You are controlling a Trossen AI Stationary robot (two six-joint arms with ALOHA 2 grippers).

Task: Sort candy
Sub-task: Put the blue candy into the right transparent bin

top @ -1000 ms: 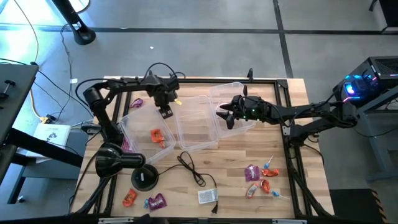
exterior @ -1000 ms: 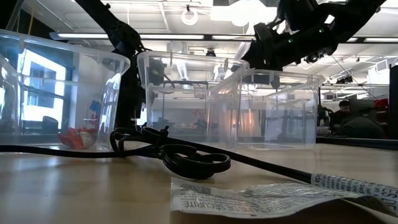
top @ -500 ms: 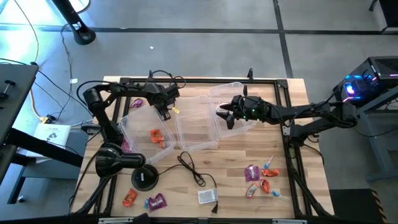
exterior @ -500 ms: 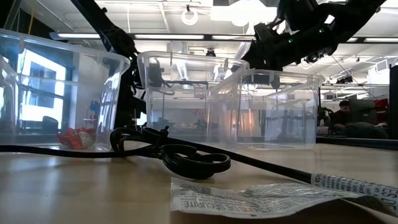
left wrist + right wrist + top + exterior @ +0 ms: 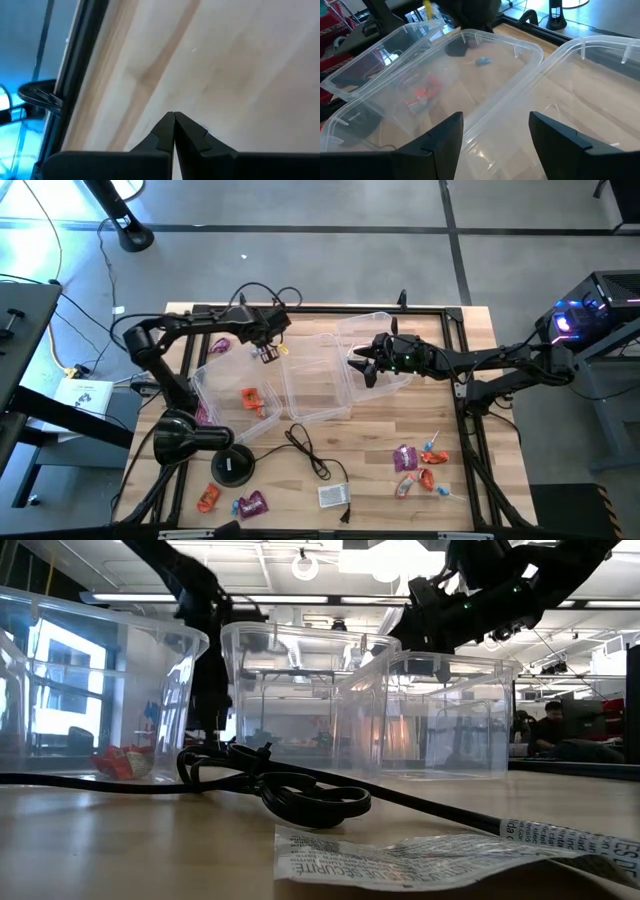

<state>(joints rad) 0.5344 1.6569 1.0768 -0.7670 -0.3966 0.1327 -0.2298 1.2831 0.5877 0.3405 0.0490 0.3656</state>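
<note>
- Left gripper (image 5: 266, 353) hovering over the gap between the left bin (image 5: 232, 386) and middle bin (image 5: 316, 379), about 11 o'clock of table centre; fingers (image 5: 173, 131) pressed together, nothing showing between them
- Right gripper (image 5: 362, 361) hanging over the right bin (image 5: 378, 352), about 1 o'clock; jaws standing wide apart, carrying nothing
- Candy lying in three spots: a cluster (image 5: 417, 464) at 4 o'clock, a pair (image 5: 232, 501) at 7 o'clock near the front edge, an orange piece (image 5: 253, 399) sitting in the left bin; a light blue piece (image 5: 483, 61) showing in the left bin too
- Judging handling: pieces looking very light, wrappers thin and crinkly, likely sliding on the wood when nudged; foil probably slick between the pads
- Best hold probably across the body of one piece, pinching from above; twisted wrapper ends looking too flimsy to trust
- Cluster pieces touching each other, so risking taking two at once
</note>
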